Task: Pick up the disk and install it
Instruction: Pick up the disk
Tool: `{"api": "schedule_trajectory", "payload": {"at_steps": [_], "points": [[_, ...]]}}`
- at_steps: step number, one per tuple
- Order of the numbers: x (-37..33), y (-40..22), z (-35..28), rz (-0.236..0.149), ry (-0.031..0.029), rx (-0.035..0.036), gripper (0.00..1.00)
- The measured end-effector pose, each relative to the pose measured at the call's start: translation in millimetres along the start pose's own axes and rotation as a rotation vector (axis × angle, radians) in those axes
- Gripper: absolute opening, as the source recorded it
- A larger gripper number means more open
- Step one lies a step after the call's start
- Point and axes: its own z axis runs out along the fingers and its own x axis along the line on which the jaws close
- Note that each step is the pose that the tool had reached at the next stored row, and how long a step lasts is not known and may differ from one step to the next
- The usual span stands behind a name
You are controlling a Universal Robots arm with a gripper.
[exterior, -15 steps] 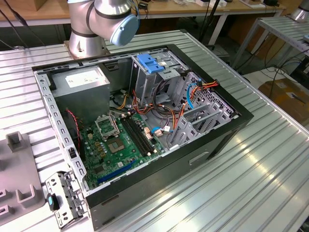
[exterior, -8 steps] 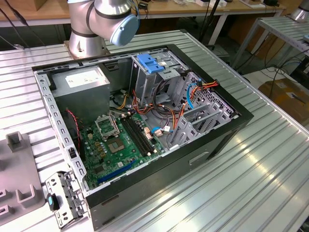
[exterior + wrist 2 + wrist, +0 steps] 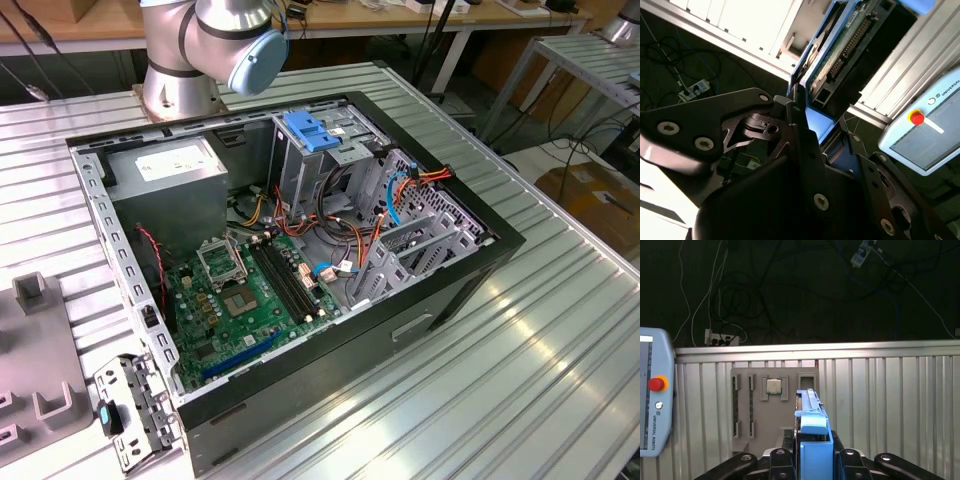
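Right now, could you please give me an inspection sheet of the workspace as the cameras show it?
Surface: ribbed metal table, bearing an open computer case.
Job's things: the disk, blue-railed, held edge-on over the table.
Clutter: grey fixture tray with a processor chip; metal bracket beside the case.
Gripper: gripper shut on the disk, in both wrist views.
Cables: coloured wires inside the case; cords and a power strip on the floor.
Surroundings: teach pendant near the table; workbenches behind.
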Motion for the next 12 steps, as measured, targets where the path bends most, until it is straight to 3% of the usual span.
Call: {"api": "schedule_trajectory", "payload": {"at_steps": [6, 12], "points": [[0.2, -0.1, -6.0, 0.0, -0.0001, 0.0001, 0.36], [0.2, 0.0, -6.1, 0.0, -0.0011, 0.0001, 0.36]]}}
